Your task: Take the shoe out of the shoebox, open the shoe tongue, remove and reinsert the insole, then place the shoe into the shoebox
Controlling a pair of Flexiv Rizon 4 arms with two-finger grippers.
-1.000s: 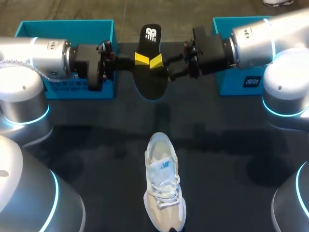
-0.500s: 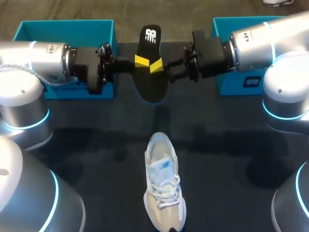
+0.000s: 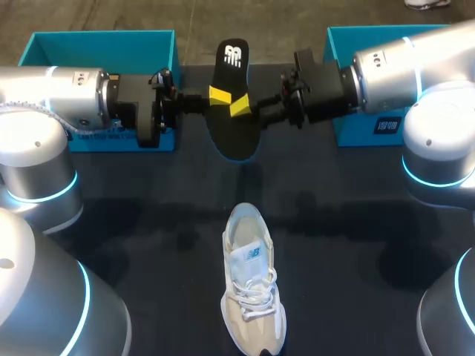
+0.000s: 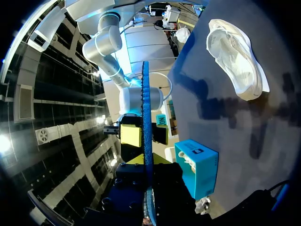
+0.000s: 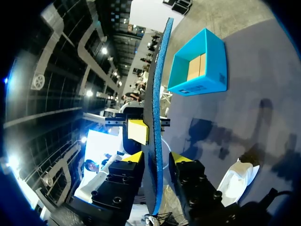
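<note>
2 at the insole (image 3: 236,137): left gripper (image 3: 216,96), right gripper (image 3: 240,108); shoe (image 3: 252,297) end cropped.

the left arm (image 3: 67,96) hid part of the left shoebox (image 3: 104,46), and the right arm (image 3: 401,67) most of the right shoebox (image 3: 356,133). in the right wrist view the shoe (image 5: 242,176) was partly behind the gripper's body. both wrist views caught the insole (image 4: 146,117) edge-on, faces unseen

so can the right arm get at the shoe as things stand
Probably not yet: the right gripper is closing on the insole, which the left gripper holds. It would have to back off first; the shoe lies uncovered.
</note>
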